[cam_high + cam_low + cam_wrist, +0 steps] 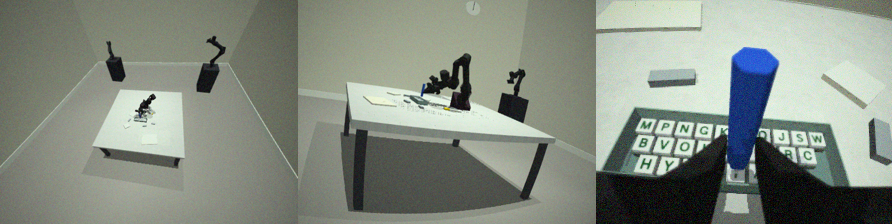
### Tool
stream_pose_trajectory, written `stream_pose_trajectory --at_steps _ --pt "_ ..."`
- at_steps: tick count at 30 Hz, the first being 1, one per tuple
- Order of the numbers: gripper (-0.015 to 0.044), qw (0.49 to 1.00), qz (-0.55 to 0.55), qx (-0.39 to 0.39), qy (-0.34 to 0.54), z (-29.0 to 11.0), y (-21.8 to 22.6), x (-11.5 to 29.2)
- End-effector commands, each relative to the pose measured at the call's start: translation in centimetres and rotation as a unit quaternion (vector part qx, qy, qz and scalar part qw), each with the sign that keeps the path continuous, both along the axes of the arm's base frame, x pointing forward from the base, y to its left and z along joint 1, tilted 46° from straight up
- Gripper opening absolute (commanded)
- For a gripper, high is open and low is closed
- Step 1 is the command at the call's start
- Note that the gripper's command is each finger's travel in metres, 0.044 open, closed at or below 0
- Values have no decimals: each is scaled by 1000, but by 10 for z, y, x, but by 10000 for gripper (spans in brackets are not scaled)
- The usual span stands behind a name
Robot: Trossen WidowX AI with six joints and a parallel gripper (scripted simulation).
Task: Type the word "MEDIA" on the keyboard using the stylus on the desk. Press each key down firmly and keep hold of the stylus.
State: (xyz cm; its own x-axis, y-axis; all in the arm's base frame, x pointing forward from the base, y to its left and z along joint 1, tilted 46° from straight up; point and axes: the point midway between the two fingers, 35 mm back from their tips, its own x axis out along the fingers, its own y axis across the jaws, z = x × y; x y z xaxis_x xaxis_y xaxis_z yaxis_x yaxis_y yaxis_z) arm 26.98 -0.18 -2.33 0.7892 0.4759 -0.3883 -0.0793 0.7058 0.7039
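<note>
Gripper [741, 159] clamps blue stylus [748, 105] over keyboard [666, 140].

A bare robot lab: blank grey walls, a white table [381, 121], two moving arms on black pedestals [207, 78] behind the claw.

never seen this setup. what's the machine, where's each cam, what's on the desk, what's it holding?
It is one small black jointed arm bolted to a white table. Its pincer, two dark fingers, is shut on a blue stylus, held roughly upright.

Three cameras: the top view looks down from high in the room, the exterior view looks across the table from the side, and the wrist view rides on the arm, looking past the fingers.

Under the stylus lies a keyboard with white keys and green letters in a scrambled layout. Around it lie grey blocks, pale flat pads and a yellow-tipped tool. The key under the tip is hidden.

The two arms on dark pedestals stand away from the table.
</note>
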Motion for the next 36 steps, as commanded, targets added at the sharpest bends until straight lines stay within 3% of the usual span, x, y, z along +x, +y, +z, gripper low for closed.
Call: stream_pose_trajectory --at_steps 1,32,36 --pt "81 1000 -2 1 3 -1 0 0" --pt "85 1000 -4 2 6 24 -26 4" --pt "38 1000 -4 2 6 24 -26 4"
